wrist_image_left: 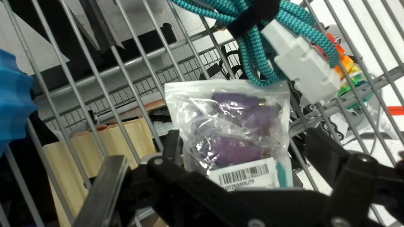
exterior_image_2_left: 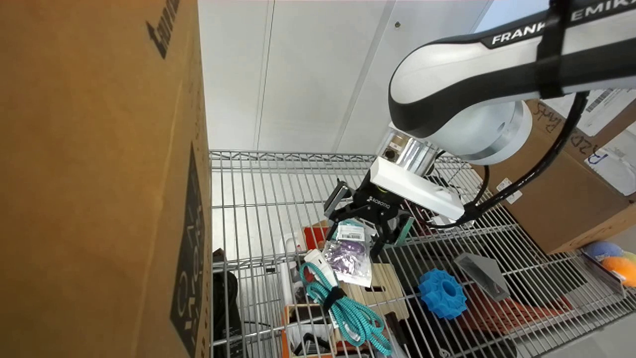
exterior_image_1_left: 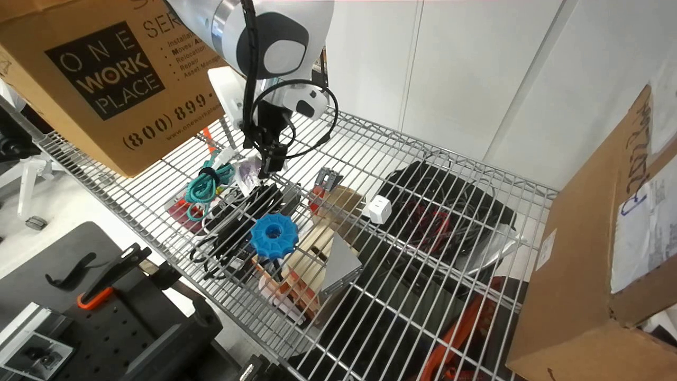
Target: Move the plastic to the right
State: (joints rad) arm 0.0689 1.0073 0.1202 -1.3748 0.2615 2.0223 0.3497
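We've got claw (wrist_image_left: 246,147) wide open, nothing gripped; plastic bag (wrist_image_left: 228,129) w/ purple pcs (wrist_image_left: 235,102) lies on wire worktop (exterior_image_2_left: 278,156), btwn fingertips (wrist_image_left: 172,143) in wrist view, right by teal cord (wrist_image_left: 254,47).

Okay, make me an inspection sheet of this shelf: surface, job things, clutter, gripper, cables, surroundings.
Surface: wire shelf, items visible through the gaps.
Job things: clear plastic bag with purple contents, likely the target.
Clutter: blue wheel, gray wedge, white cube.
Gripper: open, straddling the bag; contact unclear.
Cables: teal cord, strapped in a bundle, at the bag's edge; black cable by the arm.
Surroundings: cardboard boxes at both ends, white wall behind.
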